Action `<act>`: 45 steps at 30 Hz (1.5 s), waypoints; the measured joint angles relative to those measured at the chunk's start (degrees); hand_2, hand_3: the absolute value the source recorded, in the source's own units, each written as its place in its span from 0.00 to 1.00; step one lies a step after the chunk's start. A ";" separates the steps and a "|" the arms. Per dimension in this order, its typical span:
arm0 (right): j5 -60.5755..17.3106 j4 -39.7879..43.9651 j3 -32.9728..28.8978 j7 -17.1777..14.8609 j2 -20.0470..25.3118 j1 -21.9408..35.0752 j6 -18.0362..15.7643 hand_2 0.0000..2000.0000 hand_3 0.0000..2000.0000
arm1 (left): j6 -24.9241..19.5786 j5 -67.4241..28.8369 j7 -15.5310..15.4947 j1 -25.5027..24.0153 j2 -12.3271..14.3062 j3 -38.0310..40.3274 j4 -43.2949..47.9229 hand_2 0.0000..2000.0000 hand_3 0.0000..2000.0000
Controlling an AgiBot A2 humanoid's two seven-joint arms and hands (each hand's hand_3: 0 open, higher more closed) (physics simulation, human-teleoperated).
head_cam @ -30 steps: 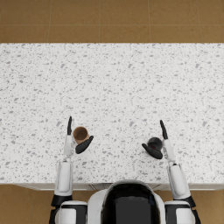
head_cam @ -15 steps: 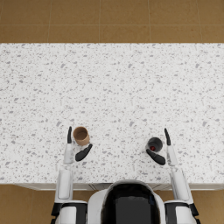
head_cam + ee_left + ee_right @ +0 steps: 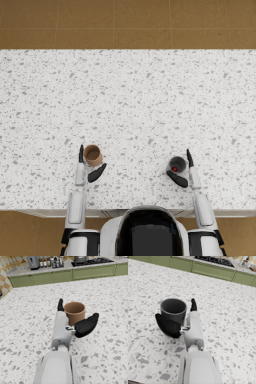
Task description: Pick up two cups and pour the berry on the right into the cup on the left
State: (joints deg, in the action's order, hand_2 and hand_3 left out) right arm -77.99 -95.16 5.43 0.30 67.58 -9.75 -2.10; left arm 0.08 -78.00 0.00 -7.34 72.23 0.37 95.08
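Brown cup [image 3: 93,155] sits within the open left hand [image 3: 86,166]; grey cup [image 3: 177,164] holding a red berry [image 3: 174,169] sits within the open right hand [image 3: 184,172].

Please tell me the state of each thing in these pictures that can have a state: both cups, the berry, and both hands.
brown cup: upright on the counter, looks empty.
grey cup: upright on the counter, holds the berry.
berry: red, lying inside the grey cup.
left hand: open, fingers around the brown cup, grip not clearly closed.
right hand: open, fingers around the grey cup, grip not clearly closed.
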 measured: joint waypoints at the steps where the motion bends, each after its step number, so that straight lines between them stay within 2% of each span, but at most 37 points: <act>1: 0.00 0.77 0.03 0.02 0.22 0.25 -0.21 0.00 0.00 | -0.02 0.00 0.00 0.24 0.14 -0.11 -0.50 0.00 0.00; 8: 0.01 4.48 0.42 -0.01 1.64 1.66 -0.16 0.00 0.00 | 0.26 0.00 -0.05 2.49 1.07 -0.73 -4.27 0.00 0.00; 16: -0.05 7.53 2.05 0.48 2.68 4.85 2.02 0.00 0.00 | 0.03 0.00 0.00 6.18 2.40 -1.14 -8.35 0.00 0.00; 22: -0.14 7.55 4.50 0.40 2.37 5.57 5.28 0.00 0.00 | 0.01 0.01 0.00 7.31 3.12 -1.49 -9.72 0.00 0.00; 23: -0.13 6.90 4.44 0.23 2.29 5.25 4.97 0.00 0.00 | 0.02 0.01 0.00 7.58 3.25 -1.69 -10.00 0.00 0.00; 24: -0.10 6.67 4.36 0.09 2.34 5.08 4.36 0.68 0.16 | 0.01 0.01 0.00 7.92 3.39 -1.78 -10.61 0.68 0.16; 25: -0.09 6.17 4.05 -0.04 2.28 4.71 2.29 1.00 0.33 | -0.35 0.01 -0.07 8.33 3.52 -1.77 -11.30 1.00 0.33; 27: -0.09 5.53 3.47 -0.35 2.35 4.46 -1.90 1.00 0.64 | -1.77 0.02 -0.22 9.00 3.74 -1.62 -12.40 1.00 0.64; 28: -0.07 5.13 3.34 -0.28 2.42 4.25 -2.81 1.00 0.64 | -1.67 0.03 -0.29 9.18 3.85 -1.59 -12.74 1.00 0.64; 33: -0.04 2.88 2.69 0.11 3.10 4.27 -2.51 1.00 0.64 | -1.33 0.01 -0.29 9.29 4.32 -2.42 -11.88 1.00 0.64; 36: -0.04 0.71 2.80 0.11 4.06 5.73 -1.47 1.00 0.64 | -1.54 0.00 -0.22 9.28 4.64 -3.69 -7.11 1.00 0.64; 40: -0.03 -0.90 3.37 0.04 6.78 10.95 -1.67 1.00 0.64 | -1.71 0.01 -0.22 12.08 5.96 -6.91 -3.01 1.00 0.64; 45: -0.01 2.11 3.86 0.00 11.20 20.59 -1.85 1.00 0.64 | -1.83 0.01 -0.21 17.51 8.59 -10.28 -3.37 1.00 0.64</act>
State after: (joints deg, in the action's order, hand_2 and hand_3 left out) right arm -78.01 -93.05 9.29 0.30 78.78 10.84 -3.95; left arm -1.74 -77.99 -0.22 10.17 80.82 -9.91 91.71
